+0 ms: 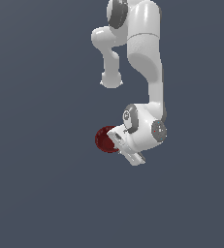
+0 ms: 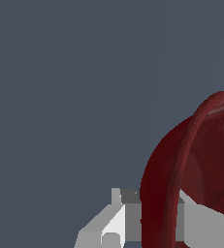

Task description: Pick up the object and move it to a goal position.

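The dark red glossy bowl (image 1: pixel 104 140) sits at the exterior view's left of my white gripper (image 1: pixel 115 139) and is tilted on its side, showing a round face. In the wrist view the bowl (image 2: pixel 200 160) fills one corner, and its wall and rim run between the two grey fingers (image 2: pixel 117 215). One finger is outside the bowl and the other is inside it. The gripper (image 2: pixel 157 213) is shut on the bowl's wall. The fingertips are hidden in the exterior view. I cannot tell whether the bowl touches the ground.
The white arm (image 1: pixel 145 53) reaches down from the top of the exterior view. A flat dark grey-blue surface (image 1: pixel 36 193) fills the background. No goal marker shows.
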Available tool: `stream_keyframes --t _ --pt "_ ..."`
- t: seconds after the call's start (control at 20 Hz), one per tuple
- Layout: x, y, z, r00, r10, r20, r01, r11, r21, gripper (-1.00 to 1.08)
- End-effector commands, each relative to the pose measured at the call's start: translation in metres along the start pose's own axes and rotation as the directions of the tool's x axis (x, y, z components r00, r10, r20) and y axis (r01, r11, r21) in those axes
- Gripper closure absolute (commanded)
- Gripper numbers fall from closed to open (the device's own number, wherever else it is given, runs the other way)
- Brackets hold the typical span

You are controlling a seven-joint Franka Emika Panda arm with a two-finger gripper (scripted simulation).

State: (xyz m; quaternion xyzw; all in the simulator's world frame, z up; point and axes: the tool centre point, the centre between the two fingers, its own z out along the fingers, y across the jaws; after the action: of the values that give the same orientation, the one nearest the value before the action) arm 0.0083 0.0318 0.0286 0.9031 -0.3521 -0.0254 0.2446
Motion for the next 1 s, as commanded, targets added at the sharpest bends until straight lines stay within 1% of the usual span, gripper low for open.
stream_keyframes --t 0.0,0.1,0.2,0.3,0.45,0.55,0.7,0.8,0.95 --pt "0.000 0.000 0.000 1.000 0.000 0.000 0.000 1.000 0.000 1.08" --pt "0.001 0.000 -0.003 1.000 0.003 -0.004 -0.003 1.000 0.004 1.08" --pt "0.006 -0.001 -0.011 1.000 0.012 -0.015 -0.011 1.000 0.015 1.08" --pt "0.012 -0.003 -0.024 0.999 0.026 -0.033 -0.025 0.999 0.034 1.08" --pt "0.025 -0.005 -0.053 0.996 0.059 -0.071 -0.053 0.996 0.076 1.08" --pt "0.036 -0.005 -0.078 0.991 0.087 -0.102 -0.076 0.991 0.113 1.08" --pt "0.052 -0.003 -0.124 0.978 0.141 -0.154 -0.112 0.977 0.179 1.08" --pt "0.063 0.001 -0.159 0.965 0.182 -0.190 -0.137 0.964 0.229 1.08" --pt "0.076 0.012 -0.214 0.937 0.251 -0.242 -0.170 0.935 0.311 1.08"
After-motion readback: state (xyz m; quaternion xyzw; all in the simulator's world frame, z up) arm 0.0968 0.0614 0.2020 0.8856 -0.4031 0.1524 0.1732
